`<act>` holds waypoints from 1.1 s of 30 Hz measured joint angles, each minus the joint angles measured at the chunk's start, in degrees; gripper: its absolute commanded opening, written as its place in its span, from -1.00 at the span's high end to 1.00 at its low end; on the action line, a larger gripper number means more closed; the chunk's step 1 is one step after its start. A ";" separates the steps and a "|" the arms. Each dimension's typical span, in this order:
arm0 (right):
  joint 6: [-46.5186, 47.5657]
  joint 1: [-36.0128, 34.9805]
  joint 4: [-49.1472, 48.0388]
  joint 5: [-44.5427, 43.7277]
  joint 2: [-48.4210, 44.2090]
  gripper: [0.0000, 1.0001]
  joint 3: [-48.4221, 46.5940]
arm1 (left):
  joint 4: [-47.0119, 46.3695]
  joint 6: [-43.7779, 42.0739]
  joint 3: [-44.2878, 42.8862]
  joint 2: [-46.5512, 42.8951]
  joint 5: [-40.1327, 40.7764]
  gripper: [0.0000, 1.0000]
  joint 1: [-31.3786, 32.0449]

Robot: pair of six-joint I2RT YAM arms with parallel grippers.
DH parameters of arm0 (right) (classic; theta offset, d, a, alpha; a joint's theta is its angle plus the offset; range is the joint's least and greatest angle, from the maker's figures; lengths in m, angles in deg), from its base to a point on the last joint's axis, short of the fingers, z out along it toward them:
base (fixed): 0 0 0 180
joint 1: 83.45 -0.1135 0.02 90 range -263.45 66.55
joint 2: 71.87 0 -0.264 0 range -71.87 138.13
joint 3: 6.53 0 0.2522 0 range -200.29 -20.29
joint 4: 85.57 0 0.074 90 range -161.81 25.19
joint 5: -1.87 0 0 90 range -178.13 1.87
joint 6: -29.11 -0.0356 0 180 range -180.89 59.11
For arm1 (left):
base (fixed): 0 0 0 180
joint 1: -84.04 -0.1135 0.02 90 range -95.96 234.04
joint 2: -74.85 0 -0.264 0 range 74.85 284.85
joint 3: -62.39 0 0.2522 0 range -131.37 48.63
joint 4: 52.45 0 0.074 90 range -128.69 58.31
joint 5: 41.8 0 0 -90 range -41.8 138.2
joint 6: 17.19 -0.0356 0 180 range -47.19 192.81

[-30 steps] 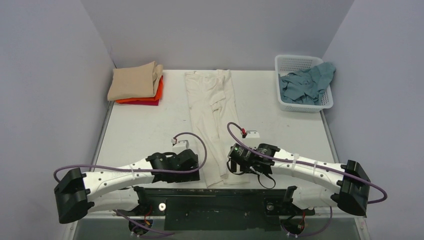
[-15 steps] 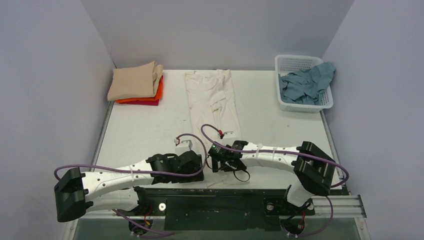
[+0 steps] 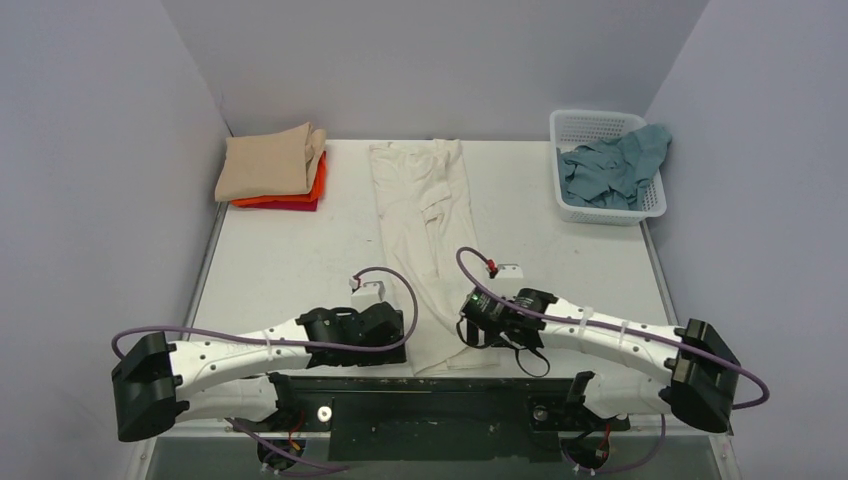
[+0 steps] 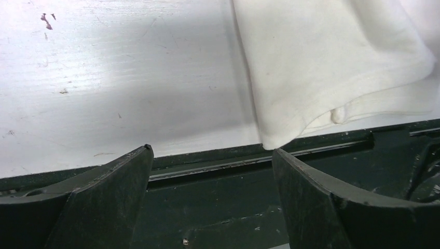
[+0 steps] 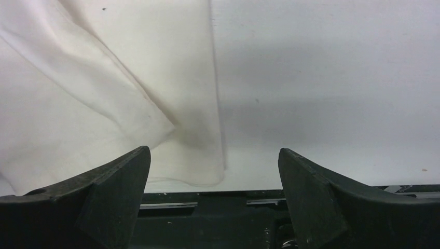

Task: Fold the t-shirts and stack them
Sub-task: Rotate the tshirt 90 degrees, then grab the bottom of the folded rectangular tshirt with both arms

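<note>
The cream-white t-shirt [image 3: 425, 220] lies as a long narrow strip down the table's middle, its near end at the front edge. My left gripper [image 3: 395, 335] is open just left of that near end; the hem corner [image 4: 290, 129] shows by its right finger. My right gripper [image 3: 470, 335] is open just right of the near end; the cloth's corner [image 5: 192, 166] lies between its fingers, nearer the left one. A folded tan shirt [image 3: 268, 162] tops orange [image 3: 318, 180] and red [image 3: 295, 206] ones at the far left. The teal-blue shirt [image 3: 612, 168] lies crumpled in the basket.
The white lattice basket [image 3: 592, 122] stands at the far right corner. The dark mounting rail [image 3: 430, 390] runs along the table's near edge below both grippers. Purple cables loop above both wrists. Grey walls enclose the table.
My right arm swung left over the shirt's near end half a second ago, then moved back right to about where it was. The left gripper shifted slightly right. The shirt has not visibly moved.
</note>
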 measured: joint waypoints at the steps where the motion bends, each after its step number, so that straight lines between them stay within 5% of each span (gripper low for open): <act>1: -0.33 0.35 0.42 0.17 -2.16 -0.76 1.09 | -0.13 -0.15 -0.22 0.98 -0.04 -0.91 0.00; 12: -4.22 6.10 -2.58 6.27 -14.86 -0.39 13.14 | -6.43 -0.20 -5.22 13.90 -1.64 -0.70 2.69; 23: -6.19 7.34 -14.82 15.52 -11.34 0.15 18.40 | -6.27 0.94 -10.88 26.18 -1.11 0.31 6.32; 25: -6.54 7.45 -15.80 16.04 -11.54 0.35 18.88 | -5.57 1.57 -10.95 26.29 -0.79 0.59 6.82; 28: -7.37 7.72 -17.20 16.37 -12.50 0.95 20.17 | -4.87 2.69 -10.36 25.97 -0.50 1.00 7.15; 33: -9.18 7.82 -18.58 17.29 -15.67 1.00 22.93 | -4.74 4.46 -8.31 23.87 -0.48 1.00 7.15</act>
